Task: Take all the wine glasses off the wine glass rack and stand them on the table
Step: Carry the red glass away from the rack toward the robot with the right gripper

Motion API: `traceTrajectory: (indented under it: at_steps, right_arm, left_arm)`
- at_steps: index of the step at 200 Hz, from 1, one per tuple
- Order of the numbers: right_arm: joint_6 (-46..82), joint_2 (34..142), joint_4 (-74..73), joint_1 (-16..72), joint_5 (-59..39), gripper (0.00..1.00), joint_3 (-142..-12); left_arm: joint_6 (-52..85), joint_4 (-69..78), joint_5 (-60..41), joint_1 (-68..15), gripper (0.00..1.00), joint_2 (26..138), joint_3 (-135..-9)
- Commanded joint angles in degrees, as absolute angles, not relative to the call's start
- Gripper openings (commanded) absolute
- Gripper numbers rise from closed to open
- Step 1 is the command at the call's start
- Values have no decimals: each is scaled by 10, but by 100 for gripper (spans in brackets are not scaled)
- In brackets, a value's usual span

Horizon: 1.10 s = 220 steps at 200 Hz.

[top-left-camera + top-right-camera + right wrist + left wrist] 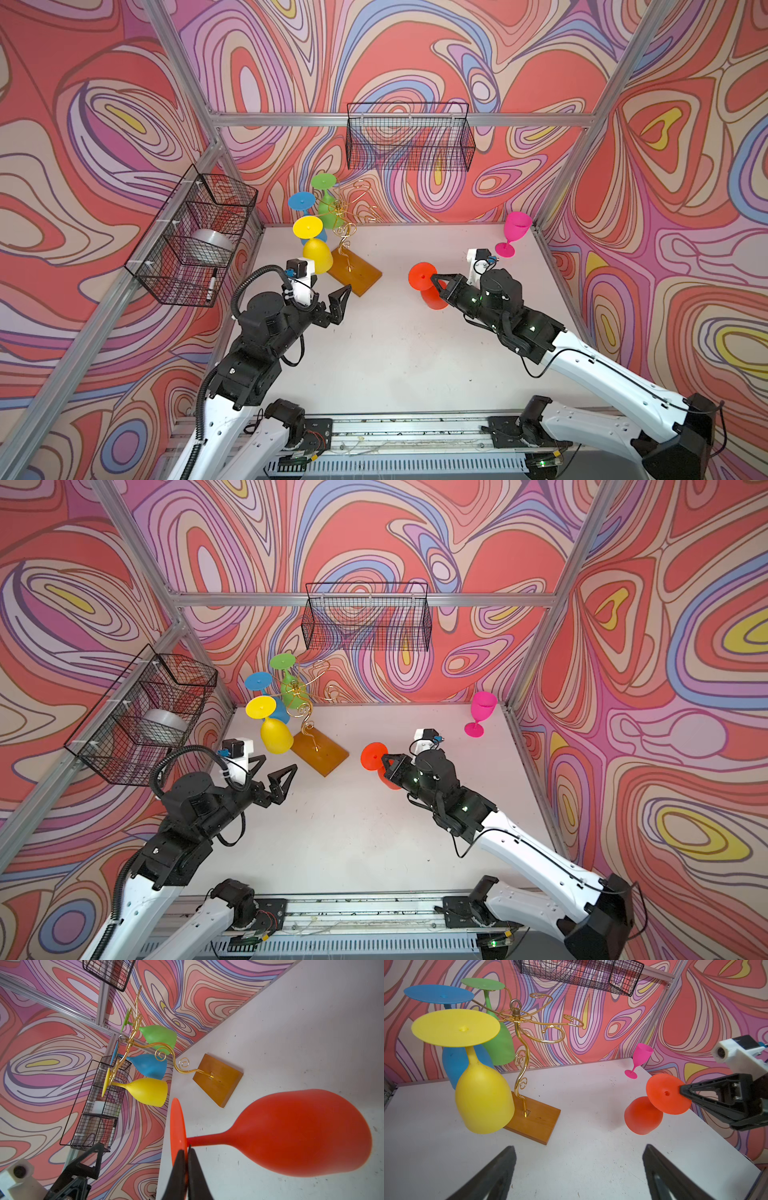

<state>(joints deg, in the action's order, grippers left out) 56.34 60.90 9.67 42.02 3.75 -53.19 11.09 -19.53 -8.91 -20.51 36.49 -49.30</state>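
Left gripper [277, 765] noted spread wide, empty, near wine glass rack [355, 272] (yellow glass [483, 1101], blue glass [439, 994], green glass [501, 1043] hung inverted on it). Orange wine glass [420, 276] seen clear of that rack, tilted bowl-down, its foot rim pinched by clenched right gripper [186, 1150]. Pink glass [516, 226] stood upright far right.

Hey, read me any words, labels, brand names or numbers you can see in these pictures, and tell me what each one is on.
No text can be read anywhere.
The wine glass rack and the orange wine glass bear no print.
The white marker in the side wire basket is too small to tell whether it carries any label.
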Motion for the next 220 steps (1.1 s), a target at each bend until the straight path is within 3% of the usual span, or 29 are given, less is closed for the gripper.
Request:
traceTrajectory:
  at_steps: [1,95,158,220]
  right_arm:
    - [477,623,129,418,0,0,-536]
    - [199,739,175,418,-112,0,-600]
    - [80,728,148,418,-131,0,-588]
    - [-4,673,55,435,-109,0,-484]
  left_arm:
    - [114,-192,-96,-203,95,362,-504]
    - [103,-180,-78,-184,93,406,-498]
    - [104,-179,-70,-163,92,428,-494]
    - [142,-205,-91,-166,92,430,-513]
